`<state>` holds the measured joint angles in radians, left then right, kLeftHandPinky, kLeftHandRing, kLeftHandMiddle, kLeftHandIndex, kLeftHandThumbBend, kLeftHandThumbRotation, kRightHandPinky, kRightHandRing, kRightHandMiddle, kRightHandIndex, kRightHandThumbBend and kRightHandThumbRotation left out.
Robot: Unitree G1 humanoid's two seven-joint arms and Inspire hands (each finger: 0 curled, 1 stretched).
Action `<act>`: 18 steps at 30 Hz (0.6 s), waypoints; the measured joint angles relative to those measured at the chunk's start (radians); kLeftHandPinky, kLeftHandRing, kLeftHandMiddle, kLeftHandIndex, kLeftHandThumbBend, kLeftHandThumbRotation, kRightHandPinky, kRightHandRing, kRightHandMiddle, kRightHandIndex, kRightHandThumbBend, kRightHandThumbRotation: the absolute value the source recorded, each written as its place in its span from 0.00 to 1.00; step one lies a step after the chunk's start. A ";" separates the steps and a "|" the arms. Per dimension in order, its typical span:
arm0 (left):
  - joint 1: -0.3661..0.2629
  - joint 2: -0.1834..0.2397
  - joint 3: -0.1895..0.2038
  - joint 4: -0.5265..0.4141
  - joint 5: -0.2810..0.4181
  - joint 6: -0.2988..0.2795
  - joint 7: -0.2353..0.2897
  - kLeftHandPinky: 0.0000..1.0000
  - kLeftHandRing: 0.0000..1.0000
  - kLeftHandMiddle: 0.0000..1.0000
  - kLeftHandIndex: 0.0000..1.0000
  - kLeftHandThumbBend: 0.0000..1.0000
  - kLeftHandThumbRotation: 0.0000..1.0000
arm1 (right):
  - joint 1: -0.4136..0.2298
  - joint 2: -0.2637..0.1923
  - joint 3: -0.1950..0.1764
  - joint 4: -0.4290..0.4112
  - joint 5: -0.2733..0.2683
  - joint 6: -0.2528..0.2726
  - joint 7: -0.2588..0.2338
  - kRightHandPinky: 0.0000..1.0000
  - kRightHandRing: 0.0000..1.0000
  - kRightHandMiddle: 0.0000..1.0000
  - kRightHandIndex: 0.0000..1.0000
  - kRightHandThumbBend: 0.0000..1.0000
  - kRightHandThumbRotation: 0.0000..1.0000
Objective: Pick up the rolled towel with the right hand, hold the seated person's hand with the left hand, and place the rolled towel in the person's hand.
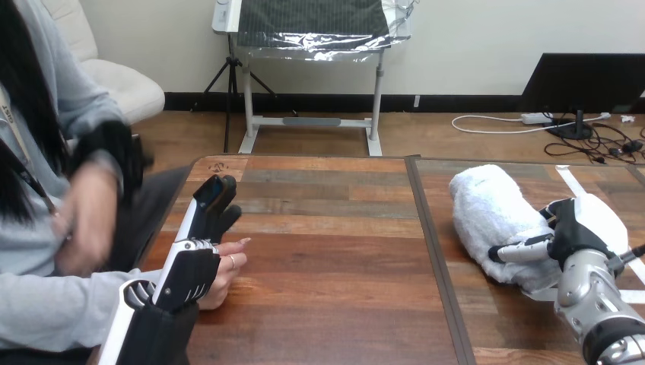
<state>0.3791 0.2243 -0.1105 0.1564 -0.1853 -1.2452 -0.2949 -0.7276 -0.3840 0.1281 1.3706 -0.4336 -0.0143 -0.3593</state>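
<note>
The rolled white towel [490,209] lies on the right part of the wooden table [335,258]. My right hand [570,232] is at the towel's near right end, its thumb across the front and its fingers [521,251] curled at the far side, pinching the cloth. At the table's left edge the person's hand [228,268] rests on the wood. My left hand [186,277] lies over it, with straight fingers [214,199] pointing away from me past it. The person's fingertips show just right of my palm. I see no finger or thumb wrapped round the person's hand.
A dark seam [432,251] splits the table into a left and a right part. A strip of white tape [572,181] lies behind the towel. The person's other hand [84,220] is raised off the table at the far left.
</note>
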 measured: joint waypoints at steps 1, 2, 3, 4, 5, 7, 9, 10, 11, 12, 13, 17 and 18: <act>0.000 -0.001 0.002 0.000 0.003 0.000 0.001 0.94 0.99 1.00 0.99 1.00 0.69 | 0.002 0.000 -0.003 0.000 0.001 -0.005 -0.003 0.45 0.56 0.59 0.52 0.82 0.00; 0.000 -0.003 0.004 0.000 0.005 0.000 0.001 0.94 0.99 1.00 0.99 1.00 0.69 | 0.004 0.000 -0.005 0.001 0.002 -0.011 -0.007 0.45 0.56 0.59 0.51 0.83 0.00; 0.000 -0.004 0.006 0.000 0.009 0.000 0.001 0.94 0.99 1.00 0.99 1.00 0.69 | 0.007 -0.001 -0.008 0.002 0.003 -0.018 -0.013 0.45 0.56 0.59 0.51 0.84 0.00; 0.000 -0.005 0.008 0.000 0.012 0.000 0.002 0.94 0.99 1.00 0.99 1.00 0.69 | 0.010 -0.001 -0.009 0.002 0.003 -0.024 -0.017 0.45 0.54 0.57 0.50 0.86 0.00; 0.000 -0.006 0.008 0.000 0.015 0.000 0.003 0.94 0.99 1.00 0.99 1.00 0.69 | 0.013 -0.001 -0.010 0.002 0.003 -0.030 -0.022 0.45 0.54 0.57 0.50 0.86 0.00; 0.000 -0.007 0.009 0.000 0.021 0.000 0.004 0.94 1.00 1.00 1.00 1.00 0.70 | 0.019 -0.001 -0.011 0.003 0.003 -0.043 -0.034 0.45 0.53 0.56 0.49 0.87 0.00; 0.000 -0.007 0.011 0.000 0.029 0.001 0.005 0.94 1.00 1.00 1.00 1.00 0.71 | 0.024 -0.001 -0.012 0.004 0.003 -0.055 -0.044 0.45 0.53 0.55 0.49 0.87 0.00; 0.000 -0.007 0.013 0.000 0.034 0.002 0.006 0.94 1.00 1.00 1.00 1.00 0.71 | 0.026 -0.001 -0.012 0.005 0.003 -0.061 -0.048 0.45 0.52 0.54 0.48 0.88 0.00; 0.000 -0.007 0.015 0.000 0.040 0.003 0.007 0.94 1.00 1.00 1.00 1.00 0.71 | 0.028 -0.001 -0.014 0.005 0.004 -0.067 -0.051 0.45 0.51 0.53 0.48 0.88 0.00; 0.000 -0.007 0.017 -0.001 0.048 0.006 0.008 0.95 1.00 1.00 1.00 1.00 0.71 | 0.030 -0.001 -0.016 0.006 0.007 -0.075 -0.054 0.45 0.50 0.52 0.48 0.89 0.00; 0.000 -0.007 0.020 -0.001 0.055 0.010 0.009 0.95 1.00 1.00 1.00 1.00 0.71 | 0.031 -0.001 -0.018 0.006 0.008 -0.081 -0.057 0.45 0.50 0.52 0.48 0.89 0.00; 0.005 -0.006 0.034 -0.014 0.081 0.043 0.013 0.95 1.00 1.00 1.00 1.00 0.72 | 0.039 0.000 -0.031 0.008 0.024 -0.110 -0.064 0.45 0.50 0.52 0.47 0.89 0.00; 0.008 -0.006 0.040 -0.021 0.091 0.056 0.016 0.95 1.00 1.00 1.00 1.00 0.72 | 0.042 0.000 -0.034 0.008 0.028 -0.118 -0.066 0.46 0.50 0.51 0.47 0.89 0.00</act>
<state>0.3873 0.2181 -0.0708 0.1357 -0.0944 -1.1894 -0.2792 -0.6861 -0.3841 0.0945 1.3786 -0.4055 -0.1322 -0.4252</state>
